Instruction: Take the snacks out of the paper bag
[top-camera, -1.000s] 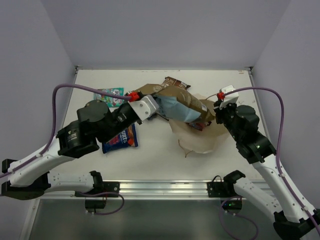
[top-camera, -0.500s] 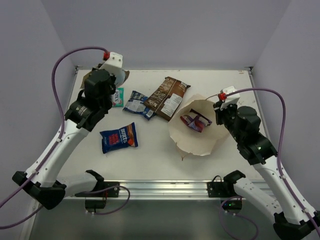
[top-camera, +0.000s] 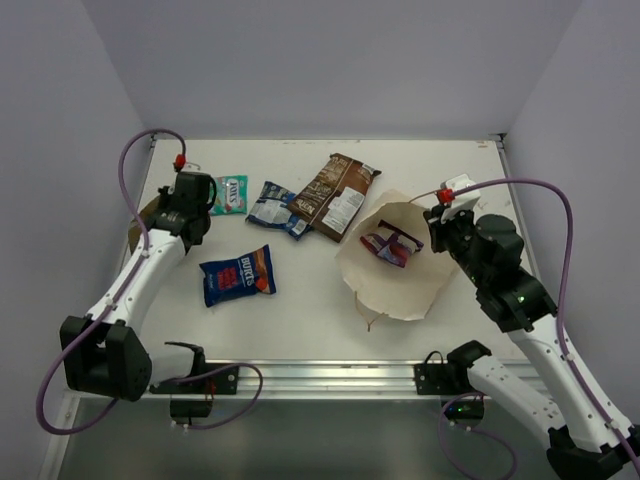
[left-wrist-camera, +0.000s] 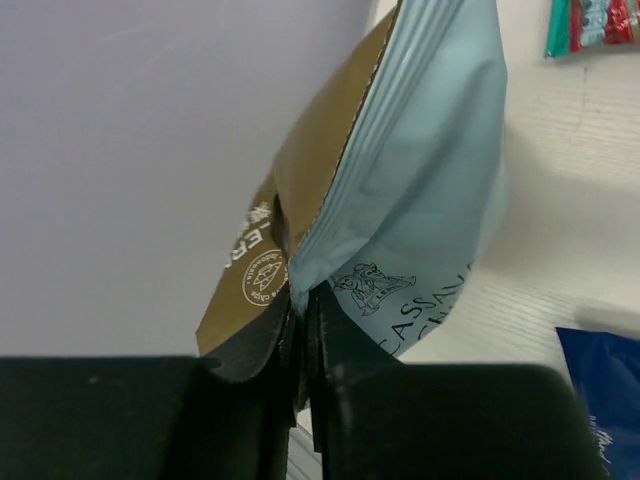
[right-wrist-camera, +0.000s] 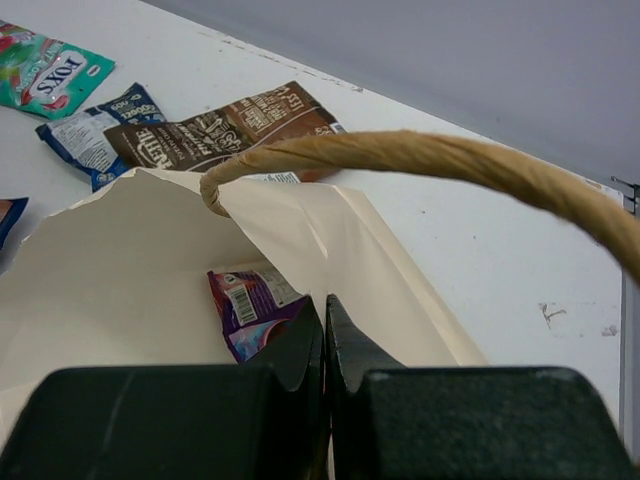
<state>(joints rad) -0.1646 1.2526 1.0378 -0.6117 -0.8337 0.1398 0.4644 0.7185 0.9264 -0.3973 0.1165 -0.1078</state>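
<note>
- At the left edge of the counter (top-camera: 310, 320), the left gripper (left-wrist-camera: 303, 308) was clenched on one end of the olive packet (left-wrist-camera: 400, 180). The packet seemed to hang partly beyond that edge, so it was best carried inward over bare surface before release, or it might drop off the side.
- A sensible landing spot looked to be near the left edge, between the green packet (top-camera: 229, 193) and the blue-red packet (top-camera: 238, 275), overlapping neither.
- Toward the far edge, the blue-white packet (top-camera: 277, 207) and the brown packet (top-camera: 337, 195) lay outside the bag.
- Right of centre, the bag (top-camera: 400, 290) lay with its mouth open and the purple packet (top-camera: 388, 246) inside it, apparently the last one to fetch.
- Near the right edge, the right gripper (right-wrist-camera: 323, 325) was pinched tight on the bag's rim. Holding that mouth wide and steady would make the next reach easier.
</note>
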